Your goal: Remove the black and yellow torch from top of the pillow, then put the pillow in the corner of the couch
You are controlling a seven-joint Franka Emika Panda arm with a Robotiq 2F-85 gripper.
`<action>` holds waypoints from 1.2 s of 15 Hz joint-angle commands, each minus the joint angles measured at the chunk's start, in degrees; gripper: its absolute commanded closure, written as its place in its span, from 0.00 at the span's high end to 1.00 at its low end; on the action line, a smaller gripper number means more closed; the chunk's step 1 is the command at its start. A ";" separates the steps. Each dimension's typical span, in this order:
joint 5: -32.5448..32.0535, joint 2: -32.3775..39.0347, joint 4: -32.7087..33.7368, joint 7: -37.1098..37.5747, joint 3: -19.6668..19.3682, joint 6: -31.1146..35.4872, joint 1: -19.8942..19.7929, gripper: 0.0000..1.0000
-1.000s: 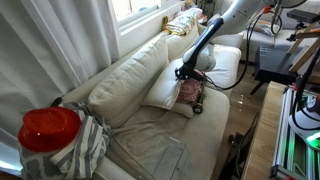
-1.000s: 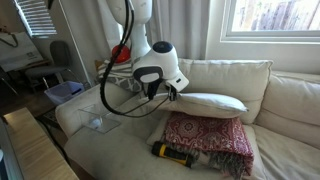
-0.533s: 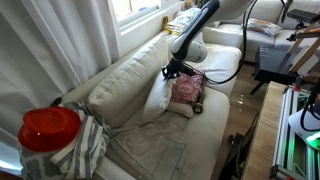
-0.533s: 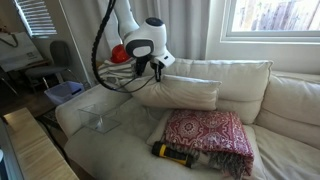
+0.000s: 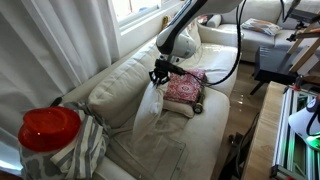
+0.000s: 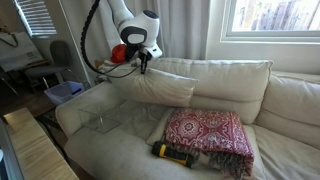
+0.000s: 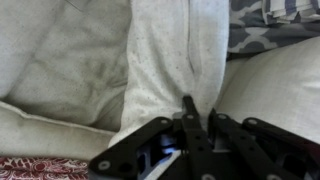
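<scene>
The gripper (image 5: 157,76) pinches an edge of the pillow (image 5: 149,112), which hangs limp over the couch (image 5: 150,152) seat. It seems light and soft, so a firm hold on the seam should carry it. The torch (image 6: 172,152) lies apart on the seat.

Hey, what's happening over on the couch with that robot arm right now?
The robot's gripper is shut on one edge of the cream pillow, holding it up so it hangs over the couch. The torch is already off the pillow, lying on the seat just in front of the red patterned blanket. The pillow isn't set down in a corner yet.
</scene>
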 commanded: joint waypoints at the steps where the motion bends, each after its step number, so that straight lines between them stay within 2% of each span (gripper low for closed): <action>1: 3.49 -0.33 1.07 -1.41 -2.88 -1.28 3.15 0.10; 5: 3.54 0.14 1.74 -0.96 -3.44 -1.45 3.64 0.10; 6: 3.53 0.16 1.78 -0.96 -3.51 -1.51 3.63 0.03; 7: 3.50 -0.30 1.75 -1.60 -3.25 -1.89 3.87 0.03; 9: 2.20 -2.46 0.70 -0.73 -5.01 -2.29 6.60 0.03; 13: -1.34 -5.05 0.96 5.55 -11.02 -4.05 14.87 0.03; 18: -6.14 -3.32 7.04 18.76 -17.74 -12.38 23.89 0.03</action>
